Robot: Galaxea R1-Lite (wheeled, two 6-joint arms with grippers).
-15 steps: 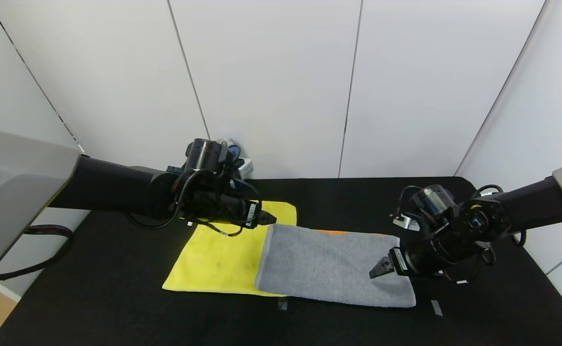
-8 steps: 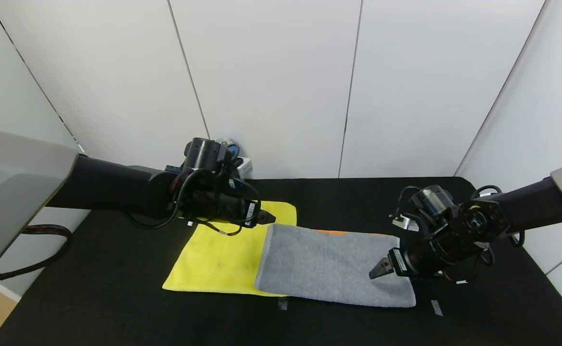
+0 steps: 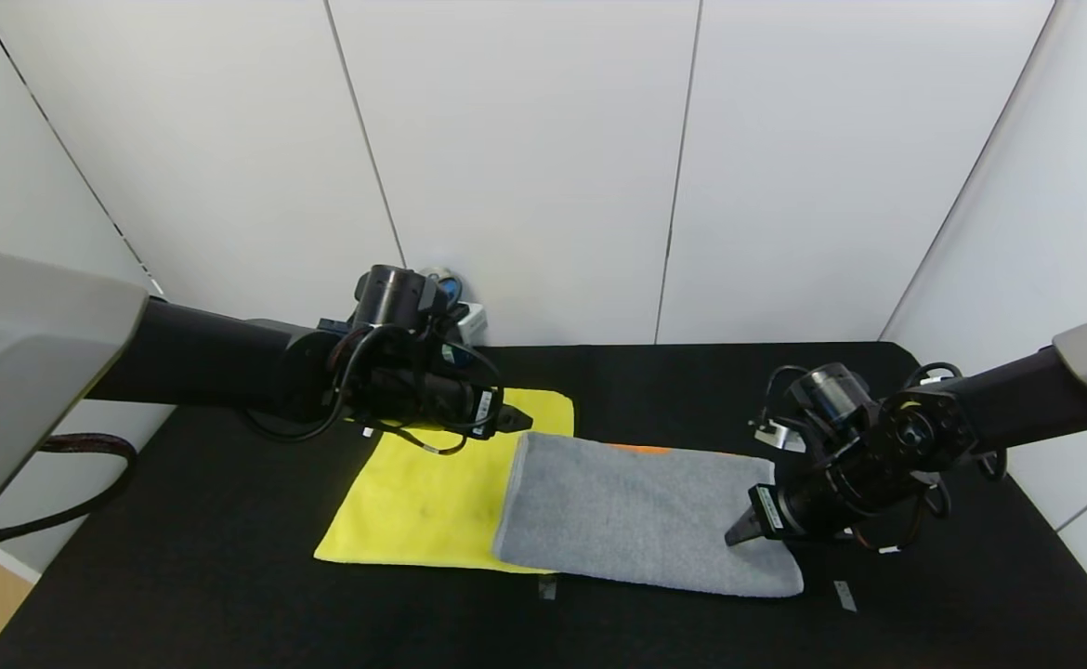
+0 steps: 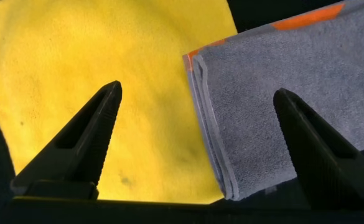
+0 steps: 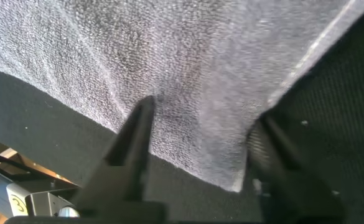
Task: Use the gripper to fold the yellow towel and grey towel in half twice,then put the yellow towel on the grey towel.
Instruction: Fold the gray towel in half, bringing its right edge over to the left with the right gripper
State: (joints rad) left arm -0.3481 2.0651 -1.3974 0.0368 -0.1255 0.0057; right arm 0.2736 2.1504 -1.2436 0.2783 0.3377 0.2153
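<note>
Head view, towels: grey towel (image 3: 641, 516) lies already folded on the black table (image 3: 228, 595), long axis running left to right; its left end overlaps the near right part of the yellow towel (image 3: 423, 492), which lies flat and spread out.
Head view, right gripper (image 3: 737, 537): down at the grey towel's right end, near its front right corner, tips on the cloth.
Head view, left gripper (image 3: 517, 423): hovers over the yellow towel's far edge, just beside the grey towel's left end.
Left wrist view: left fingers (image 4: 82, 149) spread wide, nothing between them; below sit the yellow cloth and the grey towel's stacked left edge (image 4: 210, 124) with orange trim.
Right wrist view: right fingers (image 5: 135, 140) straddle the grey towel's corner (image 5: 219, 112), partly drawn in, cloth bunching between them; firm pinch not certain.
Key relation: grey towel stretches leftward from the right gripper, so the right arm is nearer the end to lift.
Next move, my guess: carry that end left over the towel for the second fold.
</note>
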